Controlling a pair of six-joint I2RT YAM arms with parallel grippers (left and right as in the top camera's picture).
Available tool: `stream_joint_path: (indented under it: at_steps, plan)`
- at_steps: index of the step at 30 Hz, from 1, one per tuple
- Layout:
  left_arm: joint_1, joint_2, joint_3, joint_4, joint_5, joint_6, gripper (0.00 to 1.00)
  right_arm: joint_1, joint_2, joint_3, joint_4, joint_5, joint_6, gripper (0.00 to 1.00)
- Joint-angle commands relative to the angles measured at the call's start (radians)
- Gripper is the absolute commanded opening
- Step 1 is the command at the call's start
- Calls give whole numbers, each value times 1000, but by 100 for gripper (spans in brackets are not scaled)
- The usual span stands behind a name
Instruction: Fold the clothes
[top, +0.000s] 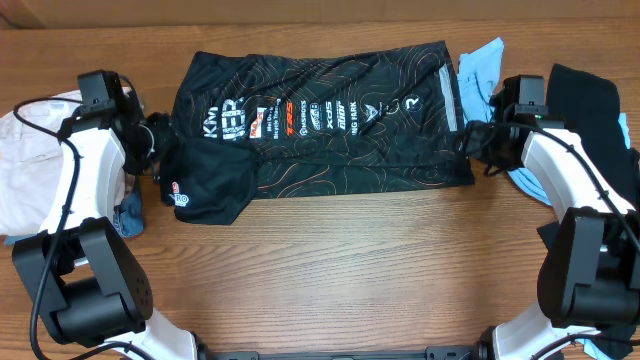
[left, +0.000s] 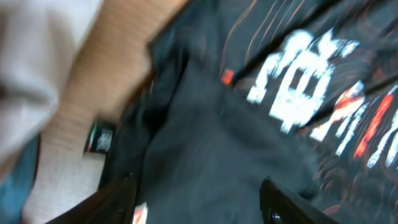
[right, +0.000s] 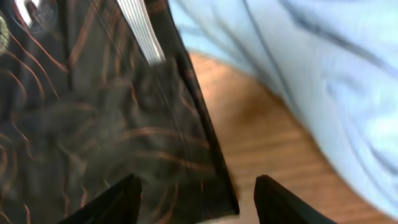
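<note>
The clothes, a black jersey (top: 330, 120) with white and orange logos and fine orange lines, lie folded across the middle of the table. A sleeve flap (top: 205, 190) hangs toward the front at its left end. My left gripper (top: 160, 135) sits at the jersey's left edge, open, with black fabric (left: 205, 155) lying below its spread fingers (left: 118, 196). At the jersey's right edge is my right gripper (top: 478, 140), open as well. The wrist view shows the jersey's hem corner (right: 205, 180) under and between its fingers (right: 277, 202), not pinched.
A light blue shirt (top: 482, 70) lies just beyond the jersey's right end, also seen as blue cloth (right: 311, 74). A plain black garment (top: 590, 100) is at the far right. White cloth (top: 30, 170) is piled at the far left, with a blue scrap (top: 128, 215) near it.
</note>
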Motion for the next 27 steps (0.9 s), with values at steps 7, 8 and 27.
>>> stream_joint_path:
  at_steps: [7, 8, 27]
  plan:
    - [-10, 10, -2, -291, -36, -2, 70, -5, 4, -61, -71, -10, -5, 58]
    - [-10, 10, -12, -300, -53, -2, 70, -5, 5, -84, -51, -23, -5, 56]
    - [-15, 10, -230, -79, -51, 3, 52, -5, 5, -180, 52, -34, -5, 46]
